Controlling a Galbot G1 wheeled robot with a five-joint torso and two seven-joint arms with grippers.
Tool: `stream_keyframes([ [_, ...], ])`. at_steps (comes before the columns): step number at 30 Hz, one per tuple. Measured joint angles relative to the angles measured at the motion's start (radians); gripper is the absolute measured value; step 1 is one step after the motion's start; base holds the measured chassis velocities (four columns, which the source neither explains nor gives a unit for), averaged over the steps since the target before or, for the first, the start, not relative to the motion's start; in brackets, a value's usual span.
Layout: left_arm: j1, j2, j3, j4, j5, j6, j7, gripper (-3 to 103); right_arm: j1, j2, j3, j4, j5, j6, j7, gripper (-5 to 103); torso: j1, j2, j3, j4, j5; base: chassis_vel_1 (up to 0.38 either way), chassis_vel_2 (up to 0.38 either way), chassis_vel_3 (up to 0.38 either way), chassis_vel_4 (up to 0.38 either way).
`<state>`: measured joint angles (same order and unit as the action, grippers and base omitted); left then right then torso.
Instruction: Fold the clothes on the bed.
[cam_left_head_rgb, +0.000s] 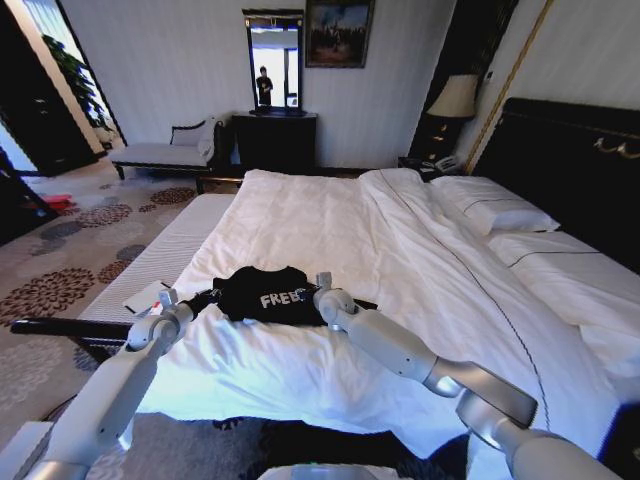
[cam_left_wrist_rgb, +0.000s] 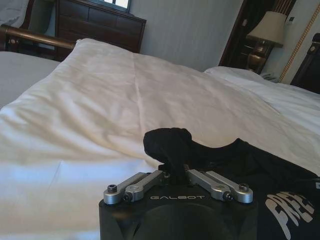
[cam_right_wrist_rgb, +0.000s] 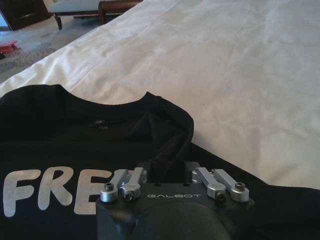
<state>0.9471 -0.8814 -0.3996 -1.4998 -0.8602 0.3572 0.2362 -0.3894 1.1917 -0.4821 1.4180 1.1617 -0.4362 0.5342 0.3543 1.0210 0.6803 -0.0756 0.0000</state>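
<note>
I have the black T-shirt (cam_left_head_rgb: 264, 294) lying near the bed (cam_left_head_rgb: 330, 230) front edge. Left gripper (cam_left_wrist_rgb: 174, 172) pinches bunched fabric and right gripper (cam_right_wrist_rgb: 167, 175) is closing on fabric. Soft, light, floppy cotton; grip at edges/seams, expect sag.

black t-shirt (cam_left_head_rgb: 262, 293), white lettering; white bed (cam_left_head_rgb: 400, 240).

My arms are smooth silver-white tubes with rounded grey joints, thick at the elbow and narrower toward the wrist. Each ends in a black housing lettered GALBOT in pale capitals. On that housing my left gripper (cam_left_wrist_rgb: 175, 172) and right gripper (cam_right_wrist_rgb: 167, 172) carry brushed-metal linkage bars, splayed to either side of the lettering and pinned with dark hex screws.
</note>
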Motion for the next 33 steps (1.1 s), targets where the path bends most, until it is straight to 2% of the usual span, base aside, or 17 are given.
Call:
stream_keyframes([
  [1,0.000,0.000,0.000,0.000,0.000,0.000,0.000,2,-0.003,-0.004,0.001,0.001,-0.003,0.007,-0.008,30,0.000,0.000,0.000,0.0001,0.0000,0.000,0.000,0.000,0.000],
  [3,0.000,0.000,0.000,0.000,0.000,-0.001,0.000,2,-0.006,-0.008,0.003,0.003,-0.008,0.014,-0.018,30,0.000,0.000,0.000,0.0001,0.0000,0.000,0.000,0.000,0.000],
  [6,-0.001,0.001,0.000,0.000,0.001,-0.001,0.000,2,-0.018,-0.023,0.011,0.014,-0.017,0.035,-0.039,13,0.000,0.000,0.000,0.0000,0.0000,0.000,0.000,0.000,0.000],
  [7,-0.001,0.001,0.000,0.000,0.001,-0.001,0.000,2,-0.018,-0.023,0.011,0.014,-0.017,0.035,-0.039,13,0.000,0.000,0.000,0.0000,0.0000,0.000,0.000,0.000,0.000],
  [9,-0.001,0.003,0.000,0.000,0.001,-0.001,0.000,2,-0.028,-0.032,0.019,0.025,-0.019,0.049,-0.046,3,0.000,0.000,0.000,0.0001,0.0000,0.000,0.000,0.000,0.000],
  [10,-0.001,0.004,-0.001,-0.002,0.001,-0.002,0.000,2,-0.035,-0.036,0.025,0.031,-0.020,0.059,-0.049,2,0.000,0.000,0.000,0.0001,0.0000,0.000,0.000,0.000,0.000],
  [16,-0.001,0.016,-0.009,-0.012,-0.002,-0.004,0.001,2,-0.061,-0.059,0.063,0.064,-0.033,0.119,-0.071,1,0.000,0.000,0.000,0.0001,0.0000,0.000,0.000,0.000,0.000],
  [21,-0.001,0.041,-0.036,-0.038,-0.024,-0.013,-0.005,2,-0.082,-0.098,0.142,0.144,-0.061,0.182,-0.079,1,0.000,0.000,0.000,0.0003,0.0000,0.000,0.000,0.000,0.000],
  [25,0.006,0.075,-0.078,-0.107,-0.075,-0.026,-0.049,2,-0.096,-0.151,0.236,0.225,-0.102,0.256,-0.102,1,0.000,0.000,0.000,0.0001,0.0001,0.000,0.000,0.000,0.000],
  [27,0.011,0.082,-0.089,-0.126,-0.090,-0.026,-0.059,2,-0.099,-0.162,0.253,0.242,-0.101,0.266,-0.105,1,0.000,0.000,0.000,0.0000,0.0001,0.000,0.000,0.000,0.000],
  [33,0.052,0.145,-0.188,-0.280,-0.169,-0.023,-0.100,2,-0.129,-0.238,0.365,0.375,-0.044,0.324,-0.119,1,0.000,0.000,0.000,0.0002,0.0001,0.000,0.000,0.000,0.000],
])
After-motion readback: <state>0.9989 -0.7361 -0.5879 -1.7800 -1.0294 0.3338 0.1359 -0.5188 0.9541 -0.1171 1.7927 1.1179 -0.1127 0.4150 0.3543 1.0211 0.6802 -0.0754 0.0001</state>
